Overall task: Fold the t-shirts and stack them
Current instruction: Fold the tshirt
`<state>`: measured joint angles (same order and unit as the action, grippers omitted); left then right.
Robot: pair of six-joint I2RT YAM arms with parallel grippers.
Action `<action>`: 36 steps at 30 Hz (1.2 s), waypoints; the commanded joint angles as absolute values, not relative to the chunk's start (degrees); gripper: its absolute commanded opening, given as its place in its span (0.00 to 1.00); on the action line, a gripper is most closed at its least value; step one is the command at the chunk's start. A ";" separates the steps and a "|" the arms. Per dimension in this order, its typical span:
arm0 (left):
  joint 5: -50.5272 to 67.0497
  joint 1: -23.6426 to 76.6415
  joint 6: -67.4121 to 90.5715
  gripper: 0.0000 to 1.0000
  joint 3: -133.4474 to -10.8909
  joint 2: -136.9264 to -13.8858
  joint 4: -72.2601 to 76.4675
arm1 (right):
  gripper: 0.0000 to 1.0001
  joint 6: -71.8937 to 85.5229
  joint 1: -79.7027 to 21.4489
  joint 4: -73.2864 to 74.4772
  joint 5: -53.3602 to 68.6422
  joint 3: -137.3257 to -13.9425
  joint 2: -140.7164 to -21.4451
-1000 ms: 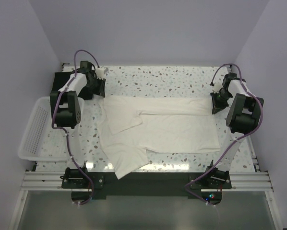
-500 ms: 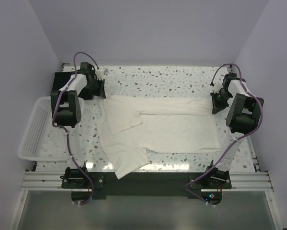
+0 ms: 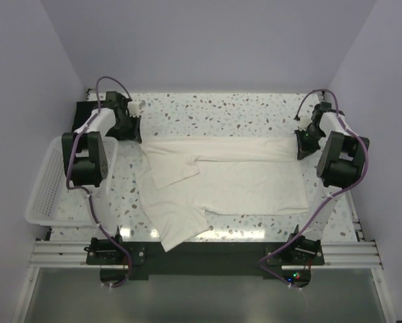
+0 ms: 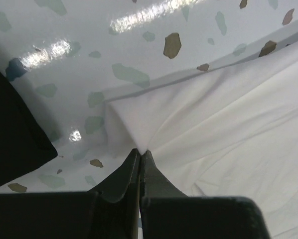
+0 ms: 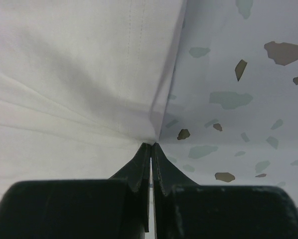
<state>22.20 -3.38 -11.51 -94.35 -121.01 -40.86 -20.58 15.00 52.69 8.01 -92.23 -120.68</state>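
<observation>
The white table with grey and brown specks (image 3: 221,108) takes up most of the top view. On it lies one soft cream cloth t-shirt (image 3: 248,185), spread wide from side to side in the middle. Part of it looks folded over. A long flap lies along the far edge, and a short piece is turned in on the left. One loose corner sticks out toward the near edge of the table.

A white plastic lattice basket (image 3: 43,185) sits at the left side, well apart from the shirt. I cannot tell if anything is in it.

The left gripper (image 3: 138,134) is at the far left corner of the shirt. Up close, the left gripper (image 4: 139,155) has its jaws pressed together, with a bit of cream cloth pinched at the tip. The right gripper (image 3: 300,145) is at the far right corner. Up close, the right gripper (image 5: 152,147) is pinched tight on the cloth edge too, and small wrinkles run out from it.

I think the job is only just started. This shirt is part folded, not a neat small square yet. No second shirt shows, and nothing is stacked.
</observation>
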 commanded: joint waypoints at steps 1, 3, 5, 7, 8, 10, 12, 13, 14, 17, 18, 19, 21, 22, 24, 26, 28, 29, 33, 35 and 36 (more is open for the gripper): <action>17.85 -4.31 -11.25 0.00 -90.01 -118.12 -37.10 | 0.00 -20.57 15.12 50.27 5.19 -92.02 -118.39; 17.32 -4.31 -10.64 0.00 -90.26 -119.69 -35.69 | 0.00 -20.48 15.03 49.75 5.01 -91.76 -118.39; 16.35 -4.31 -10.20 0.00 -92.10 -121.02 -35.07 | 0.00 -20.39 15.03 49.83 5.36 -92.37 -118.74; 16.96 -4.31 -10.37 0.16 -94.29 -122.95 -35.68 | 0.00 -20.48 14.94 50.27 6.41 -93.16 -118.74; 17.92 -4.31 -10.89 0.21 -96.13 -123.13 -35.94 | 0.07 -20.74 14.85 50.45 6.76 -93.60 -118.57; 20.99 -4.31 -11.42 0.31 -96.77 -121.21 -35.42 | 0.20 -21.61 14.77 51.94 8.60 -95.18 -117.60; 22.50 -4.22 -12.65 0.33 -95.63 -117.19 -33.49 | 0.33 -22.67 14.68 52.90 10.54 -96.24 -116.37; 22.33 -4.13 -13.00 0.35 -95.02 -115.77 -32.79 | 0.36 -23.28 14.42 53.08 11.07 -96.41 -114.80; 22.59 -4.13 -13.88 0.35 -93.79 -114.45 -32.17 | 0.42 -24.51 14.41 53.43 12.38 -96.33 -113.92; 23.02 -3.69 -15.98 0.36 -92.03 -110.84 -33.65 | 0.43 -26.45 13.54 53.18 13.71 -94.67 -109.87; 23.46 -3.52 -16.61 0.35 -91.59 -110.05 -34.62 | 0.42 -26.98 12.32 52.30 14.32 -93.96 -108.99; 23.47 -2.73 -17.05 0.34 -90.54 -109.69 -36.80 | 0.39 -27.77 11.43 51.60 14.41 -92.30 -107.16; 23.99 -2.20 -16.96 0.31 -88.95 -109.16 -38.66 | 0.36 -28.39 8.28 50.37 14.15 -91.15 -106.35; 24.43 -1.76 -16.18 0.28 -86.25 -108.90 -38.76 | 0.32 -28.65 7.22 50.01 13.98 -90.45 -106.52; 24.35 -1.50 -15.03 0.25 -83.42 -108.11 -38.06 | 0.29 -28.39 4.67 49.14 13.54 -90.00 -107.40; 25.31 -0.97 -14.42 0.19 -80.61 -108.11 -37.53 | 0.24 -27.78 3.78 48.78 13.19 -90.09 -109.41; 26.88 -0.62 -13.98 0.14 -79.28 -108.28 -37.35 | 0.23 -27.34 3.43 47.64 12.31 -90.18 -110.74; 27.33 -0.53 -13.80 0.12 -78.15 -108.37 -37.18 | 0.21 -27.42 3.43 47.29 11.96 -90.09 -111.53; 27.16 1.32 -12.66 0.08 -75.59 -109.42 -35.25 | 0.19 -27.33 3.34 44.92 9.85 -90.09 -115.91; 26.55 1.41 -11.52 0.07 -75.15 -110.21 -34.20 | 0.18 -27.07 3.43 44.21 8.45 -90.52 -117.41; 26.37 1.41 -11.08 0.07 -75.15 -111.26 -33.84 | 0.18 -27.16 3.51 43.43 7.83 -90.70 -118.90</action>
<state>25.26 0.95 -13.34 -75.53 -109.58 -36.77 -27.03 3.20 47.05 10.39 -90.45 -117.21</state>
